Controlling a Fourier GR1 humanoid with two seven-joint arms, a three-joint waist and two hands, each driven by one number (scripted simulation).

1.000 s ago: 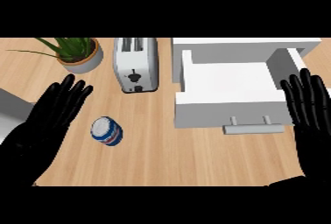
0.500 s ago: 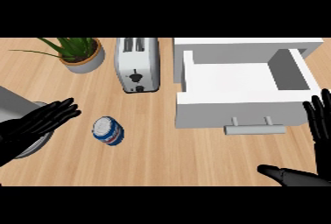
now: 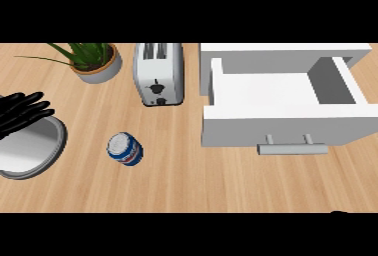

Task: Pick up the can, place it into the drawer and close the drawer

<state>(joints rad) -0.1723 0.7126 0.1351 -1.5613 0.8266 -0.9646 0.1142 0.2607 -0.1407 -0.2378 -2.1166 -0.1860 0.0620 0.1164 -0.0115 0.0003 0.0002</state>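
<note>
Can (image 3: 125,149) sat at 8 o'clock from open drawer (image 3: 284,117). Left hand (image 3: 22,112), 10 o'clock from can, fingers straight, held nothing. Right hand (image 3: 338,212) fingers: cannot tell.

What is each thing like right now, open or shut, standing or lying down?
can: standing upright, not held.
drawer: pulled open, can not inside.
toaster: upright.
plant: upright in its pot.
plate: lying flat.
left hand: open, holding nothing, over the plate's edge.
right hand: barely showing at the lower edge, cannot tell.
</note>
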